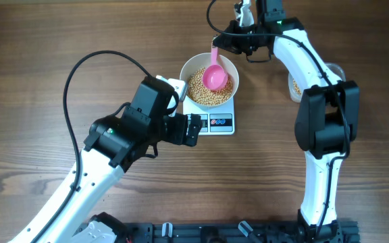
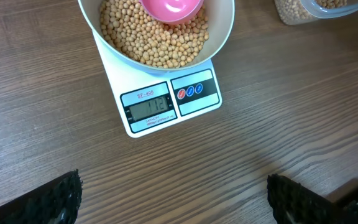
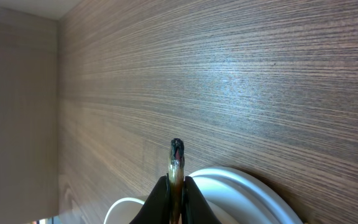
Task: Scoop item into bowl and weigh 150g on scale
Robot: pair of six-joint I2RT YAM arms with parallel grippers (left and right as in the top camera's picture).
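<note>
Fingers (image 2: pixel 59 200) of the left gripper (image 1: pixel 193 129) stood wide apart, holding nothing, near the scale (image 1: pixel 223 123) at its front-left corner. On the scale sat the bowl (image 1: pixel 190 65), well filled with beans (image 1: pixel 204 96) (the display read 112). A pink scoop (image 1: pixel 214 77) rested on the beans, its handle pointing away, and the right gripper (image 1: pixel 229 42) was pinched tight on that handle. Farther right, a clear tub (image 1: pixel 294 86) of beans stood partly hidden behind the arm.
</note>
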